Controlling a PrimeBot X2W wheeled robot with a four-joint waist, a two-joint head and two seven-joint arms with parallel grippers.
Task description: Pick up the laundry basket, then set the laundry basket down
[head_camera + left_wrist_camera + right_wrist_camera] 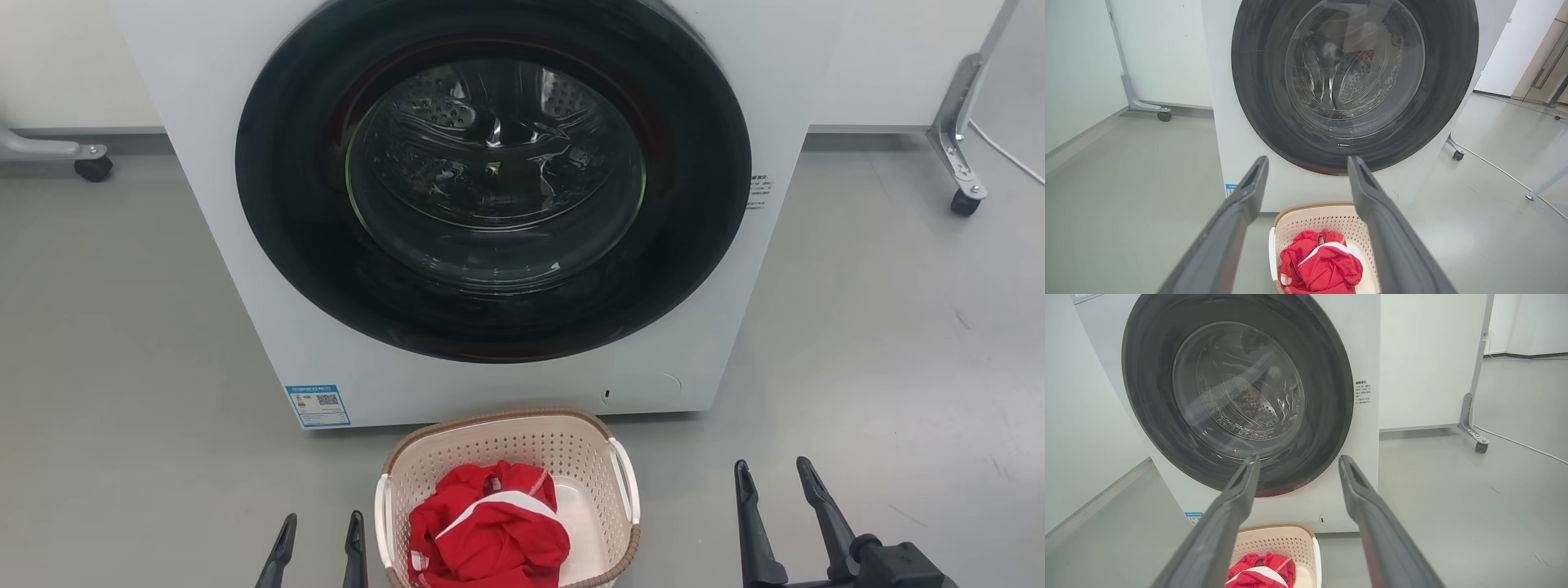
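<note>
Head view with both wrist views, as I see them from the operator's station. The small cream-white perforated plastic laundry basket, rounded-rectangular with a brown woven-look rim, stands upright on the smooth grey floor, just in front of the base of the large white front-loading washing machine. The machine's round glass door, set in a broad black ring, is closed, and a small blue label sits at the lower left corner of the front panel. A crumpled red garment with a white stripe lies inside the basket, filling its near left part. I have the left gripper at the lower left, its two dark fingers spread apart with nothing between them; the inner finger is near the basket's left white side handle, and I see a strip of floor between them. The right gripper is at the lower right, jaws likewise apart and empty, well clear of the right white side handle. In the head view the basket lies between the two grippers, nearer the left one. A metal leg on a black castor stands on the floor at the far right behind the machine.
</note>
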